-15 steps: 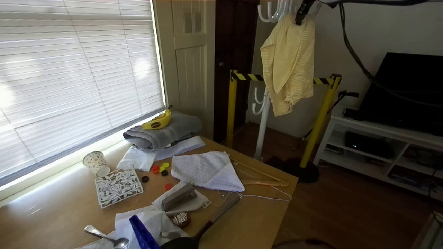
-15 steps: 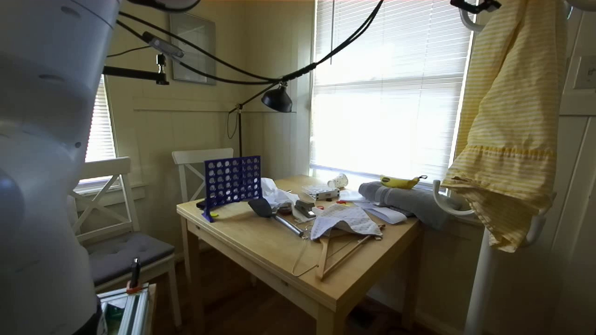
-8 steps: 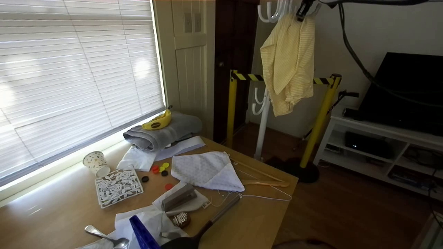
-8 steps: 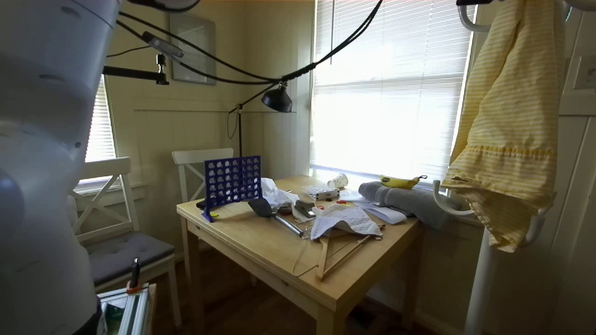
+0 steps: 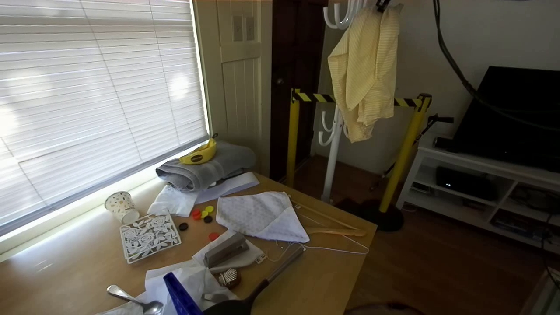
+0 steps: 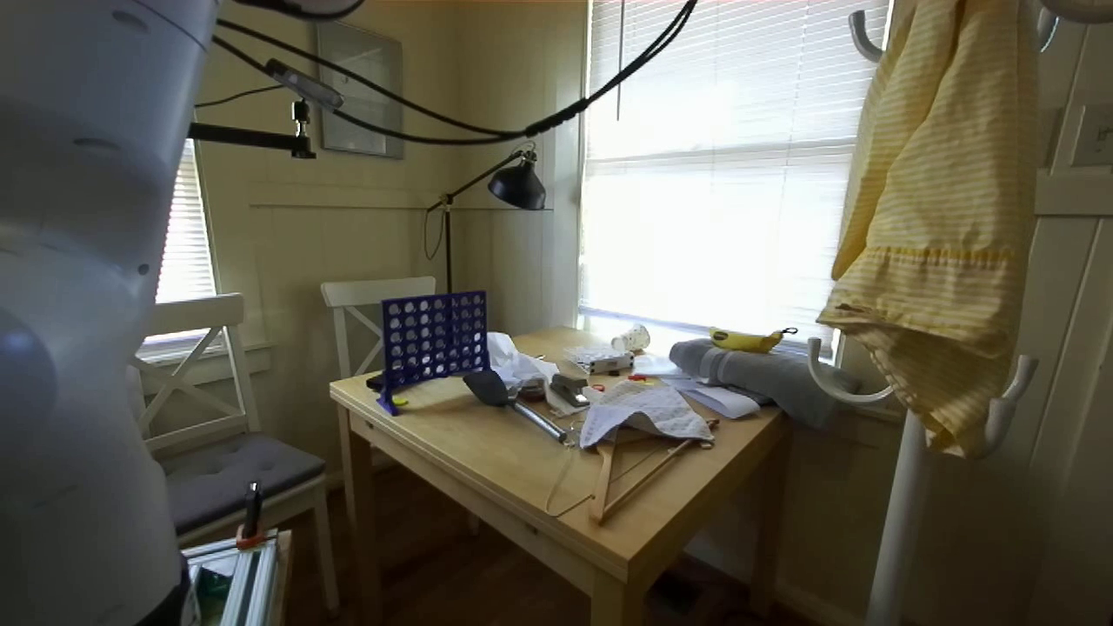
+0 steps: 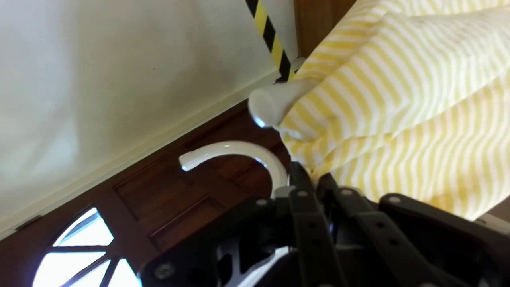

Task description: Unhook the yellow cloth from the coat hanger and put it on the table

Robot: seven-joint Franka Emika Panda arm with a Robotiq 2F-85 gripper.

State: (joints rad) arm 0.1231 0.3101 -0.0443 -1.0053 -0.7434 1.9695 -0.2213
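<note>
High on the white coat hanger [image 5: 333,162] hangs the yellow cloth [image 5: 365,74], its striped folds reaching down past the barrier tape. My gripper [image 7: 314,178] is shut on a pinch of the yellow cloth [image 7: 398,87] near its top edge. Only the black tip of the gripper [image 5: 382,5] shows at the top of an exterior view. In the wrist view a white hook end [image 7: 267,105] pokes out from under the fabric, and a bare curved hook [image 7: 239,149] is close to the left finger. Whether the cloth is free of the hook is hidden. The table [image 5: 323,280] stands lower, in both exterior views.
On the table lie a white patterned cloth [image 5: 258,214], a wooden clothes hanger [image 6: 604,478], a spatula [image 6: 539,422] and a grey towel [image 5: 232,159] with a banana pouch [image 5: 199,153]. A blue game grid [image 6: 435,335] stands there. Yellow posts [image 5: 404,153] flank the coat hanger.
My gripper has closed on the cloth and risen, out of sight in an exterior view. The cloth's hem has come up a little with it. Things on the table have not moved.
</note>
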